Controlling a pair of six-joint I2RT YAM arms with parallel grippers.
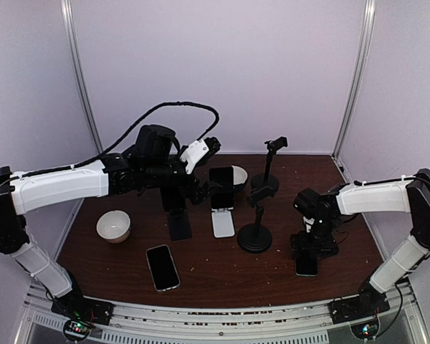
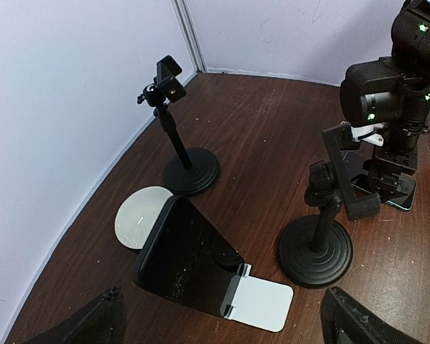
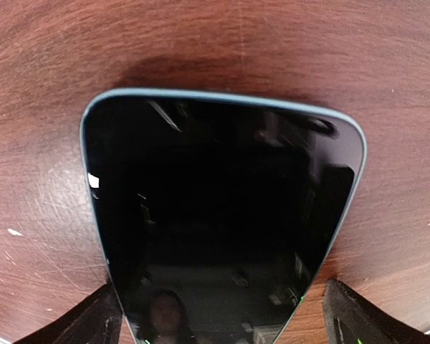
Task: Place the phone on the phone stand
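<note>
r gripper [image 3: 222, 315] sits low over the blue-edged phone [image 3: 222, 208], claw released, jaws spread wide, one finger [image 3: 93, 322] either side of the phone's near end. nothing's grasped; can't tell if the fingers touch its sides. that phone lies flat, screen up, on the r side of the brown table [image 1: 215, 276], apart from all the stands.

l gripper [image 2: 224, 315] hangs mid-table, also spread wide & holding nothing, facing the white stand [image 2: 261, 302]. a 2nd phone [image 2: 183, 261] leans on that stand, tilted back, w/ a white bowl [image 2: 140, 215] just behind.

near pole stand [image 1: 255, 236] is betw the white stand & the r arm. far pole stand [image 2: 190, 168] is further back, clamp on top. a black stand [image 1: 178, 223] sits just l of the white one. a 3rd phone [image 1: 162, 266] lies flat near the front, w/ a 2nd bowl [image 1: 114, 226] to its l.
</note>
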